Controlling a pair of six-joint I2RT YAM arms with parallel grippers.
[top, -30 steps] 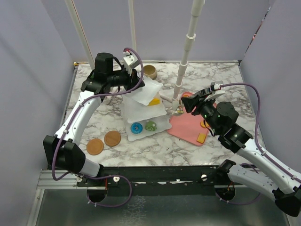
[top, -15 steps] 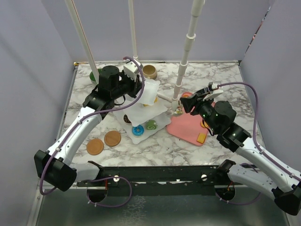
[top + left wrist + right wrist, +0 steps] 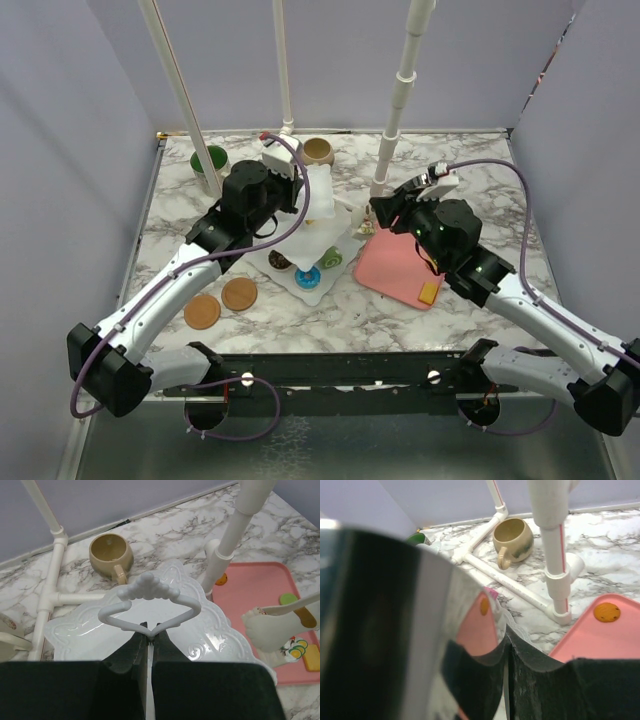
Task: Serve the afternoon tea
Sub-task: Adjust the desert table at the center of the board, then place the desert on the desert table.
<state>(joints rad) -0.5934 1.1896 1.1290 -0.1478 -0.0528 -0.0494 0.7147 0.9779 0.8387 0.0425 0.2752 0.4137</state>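
Left hand [image 3: 149, 632] pinches stand handle [image 3: 149, 586], right [image 3: 505, 655] holds tongs [image 3: 420, 605]; lower pastries [image 3: 309, 278] visible only overhead.

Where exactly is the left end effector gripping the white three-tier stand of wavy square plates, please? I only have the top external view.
Observer: The left wrist view shows the left end effector shut on the base of the ornate white loop handle that tops the white three-tier stand.
Operator: Thank you. And what is the other arm carrying?
Observer: The right end effector holds metal tongs. In the left wrist view, their tip is at a toy food piece in white fruit-patterned paper at the edge of the flat pink rectangular tray. I cannot tell whether the piece is lifted.
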